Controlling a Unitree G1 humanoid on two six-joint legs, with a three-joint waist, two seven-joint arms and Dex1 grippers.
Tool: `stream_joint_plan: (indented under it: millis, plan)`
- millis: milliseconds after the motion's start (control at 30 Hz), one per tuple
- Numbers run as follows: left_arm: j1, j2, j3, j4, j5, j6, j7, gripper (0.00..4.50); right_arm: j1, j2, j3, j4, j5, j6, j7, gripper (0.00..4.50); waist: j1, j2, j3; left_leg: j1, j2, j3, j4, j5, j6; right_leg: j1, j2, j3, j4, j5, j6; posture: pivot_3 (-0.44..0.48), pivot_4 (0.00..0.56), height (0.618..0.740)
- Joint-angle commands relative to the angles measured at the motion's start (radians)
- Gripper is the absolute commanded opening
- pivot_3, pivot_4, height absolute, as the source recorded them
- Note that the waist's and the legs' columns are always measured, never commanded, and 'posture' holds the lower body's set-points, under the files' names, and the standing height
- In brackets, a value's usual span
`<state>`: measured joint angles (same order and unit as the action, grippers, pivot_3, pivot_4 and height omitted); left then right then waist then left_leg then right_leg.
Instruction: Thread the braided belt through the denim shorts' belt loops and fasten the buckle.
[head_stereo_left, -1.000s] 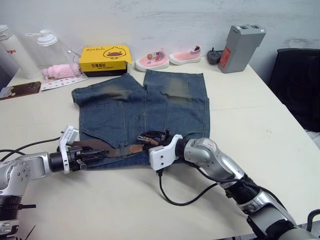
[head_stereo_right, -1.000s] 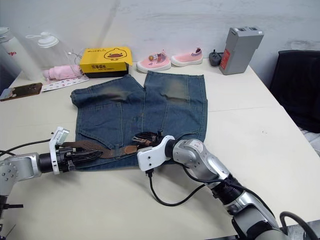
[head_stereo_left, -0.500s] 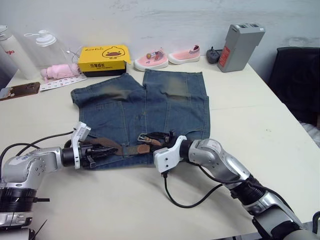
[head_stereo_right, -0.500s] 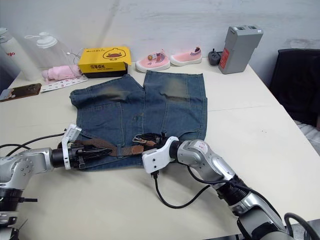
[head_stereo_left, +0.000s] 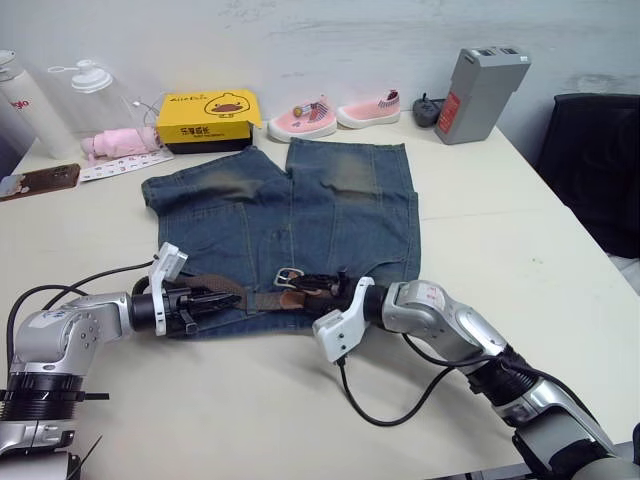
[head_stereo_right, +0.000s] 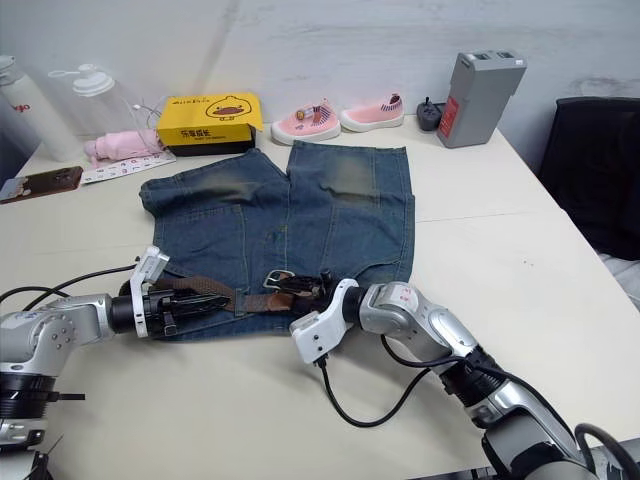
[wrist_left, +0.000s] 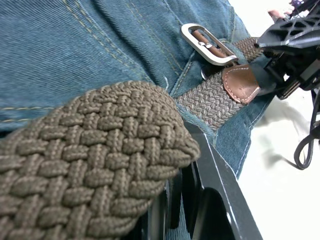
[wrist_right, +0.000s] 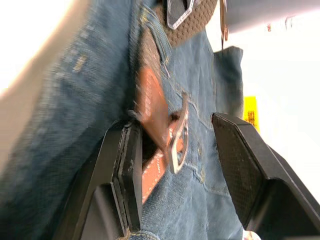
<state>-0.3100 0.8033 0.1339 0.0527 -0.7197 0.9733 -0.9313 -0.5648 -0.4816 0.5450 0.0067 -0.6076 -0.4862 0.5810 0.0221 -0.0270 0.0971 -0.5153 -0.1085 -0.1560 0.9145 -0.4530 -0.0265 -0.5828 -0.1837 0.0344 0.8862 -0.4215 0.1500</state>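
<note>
denim shorts (head_stereo_left: 290, 215) lie flat on the table (head_stereo_left: 520, 230), waistband toward me, legs pointing away. braided belt (head_stereo_left: 235, 297) runs along the waistband near edge. my left gripper (head_stereo_left: 222, 298) is at the belt's left end, fingers closed on the woven part; in the left wrist view the braid sits right over my fingers (wrist_left: 215, 200). buckle (head_stereo_left: 290, 275) rests on the denim near the waistband middle, brown leather tip (wrist_left: 240, 82) just beside it. my right gripper (head_stereo_right: 312, 290) is at the buckle, fingers (wrist_right: 127, 175) spread apart with the buckle and leather between them, not clamped. pink shoes (head_stereo_left: 335, 113), yellow box (head_stereo_left: 208, 118) and grey box (head_stereo_left: 480, 95) sit past the legs.
</note>
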Motion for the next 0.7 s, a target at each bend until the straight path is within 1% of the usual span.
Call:
stream_joint_plan:
  millis: [33,267,300,367,400,467,500,633,700]
  plan:
    - [-0.016,-0.004,0.006,-0.015,0.0,0.002,-0.011,0.0,-0.016,0.005,0.01,0.003,-0.003,-0.051,-0.007,2.4,0.0,0.0,0.0,0.0,0.0,0.0,0.0,0.0,0.0,0.0,0.0,0.0,0.0,0.0,0.0,0.0,0.15,0.636]
    - [-0.003,0.0,0.013,-0.027,-0.003,0.007,-0.013,0.0,-0.017,0.022,0.009,0.02,0.006,-0.053,0.014,2.4,-0.001,0.0,0.0,0.0,0.0,0.0,0.0,0.0,0.0,0.0,0.001,0.0,0.001,0.0,0.0,0.0,0.15,0.636]
    - [0.002,0.001,0.014,-0.03,-0.003,0.007,-0.014,0.0,-0.015,0.023,0.008,0.02,0.009,-0.05,0.018,2.16,-0.001,0.0,0.0,0.0,0.0,0.0,0.0,0.0,0.0,0.0,0.001,0.0,0.001,0.0,0.0,0.0,0.15,0.636]
    - [0.007,0.004,0.016,-0.033,-0.003,0.007,-0.017,0.0,-0.011,0.024,0.008,0.02,0.019,-0.048,0.027,1.55,-0.001,0.0,0.0,0.0,0.0,0.0,0.0,0.0,0.0,0.0,0.001,0.0,0.001,0.0,0.0,0.0,0.15,0.636]
    - [0.008,0.004,0.017,-0.034,-0.004,0.008,-0.017,0.0,-0.009,0.025,0.008,0.019,0.022,-0.049,0.032,1.15,-0.001,0.0,0.0,0.0,0.0,0.0,0.0,0.0,0.0,0.0,0.001,0.0,0.001,0.0,0.0,0.0,0.15,0.636]
    - [0.01,0.006,0.017,-0.036,-0.002,0.005,-0.021,0.0,-0.005,0.025,0.006,0.016,0.029,-0.05,0.041,0.16,-0.001,0.0,0.0,0.0,0.0,0.0,0.0,0.0,0.0,0.0,0.001,0.0,0.001,0.0,0.0,0.0,0.15,0.636]
    - [0.011,0.007,0.017,-0.036,-0.001,0.003,-0.022,0.0,-0.003,0.025,0.005,0.014,0.032,-0.046,0.046,0.07,-0.001,0.0,0.0,0.0,0.0,0.0,0.0,0.0,0.0,0.0,0.001,0.0,0.001,0.0,0.0,0.0,0.15,0.636]
    - [0.014,0.006,0.036,-0.05,-0.022,0.012,-0.028,0.0,0.006,0.025,-0.003,0.008,0.036,-0.037,0.052,0.07,-0.001,0.0,0.0,0.0,0.0,0.0,0.0,0.0,0.0,0.0,0.001,0.0,0.001,0.0,0.0,0.0,0.15,0.636]
    - [0.016,-0.007,0.075,-0.059,-0.051,0.028,-0.012,0.85,0.016,0.023,-0.008,0.001,0.041,-0.028,0.056,0.0,-0.001,0.0,0.0,0.0,0.0,0.0,0.0,0.0,0.0,0.0,0.001,0.0,0.001,0.0,0.0,0.0,0.15,0.636]
